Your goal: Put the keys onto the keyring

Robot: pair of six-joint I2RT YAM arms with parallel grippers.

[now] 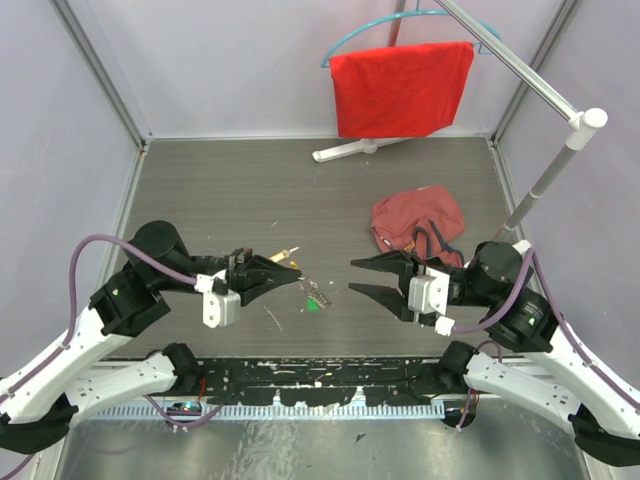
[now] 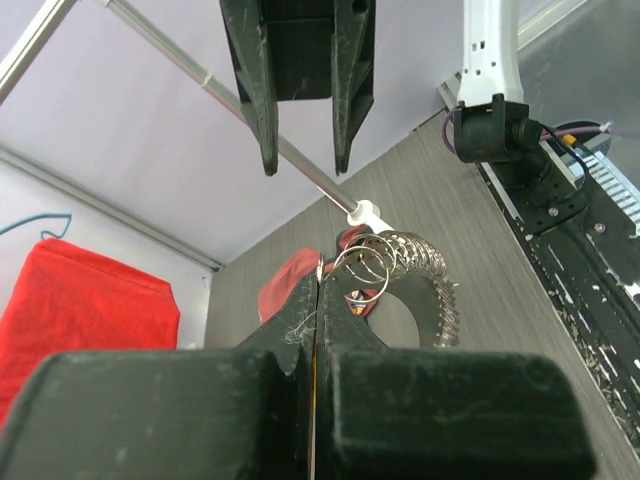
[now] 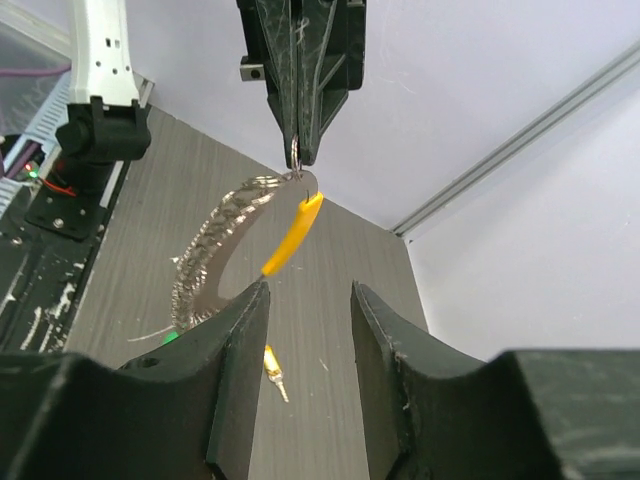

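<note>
Keyring [image 1: 310, 290]: pinched at its top end by the left fingers [image 1: 270, 275], lifted off the table [image 1: 200, 190]; hangs just past their tips, in the gap between the two arms
Left fingers: pressed together on the thin wire of the ring; nothing else in them
Right fingers [image 1: 385, 264]: spread, empty; tips face the ring from the right, near it but not touching
Ring axis: the right wrist view shows it as a curve drooping from the pinch; yellow section [image 3: 293, 235] just below the pinch, grey coil [image 3: 215, 260] sweeping down and away
Gold key [image 1: 288, 254]: flat on the table, just on the far side of the left fingertips; long axis roughly left-right, slightly tilted; which end is the head is too small to tell
Green key [image 1: 314, 306]: right under the hanging ring; cannot tell if it is threaded or only lying beneath
Nearer arm: left is closer to the gold key but busy; right is free, key lies to its left and a bit farther back
Likely next: right fingers close on the hanging ring
</note>
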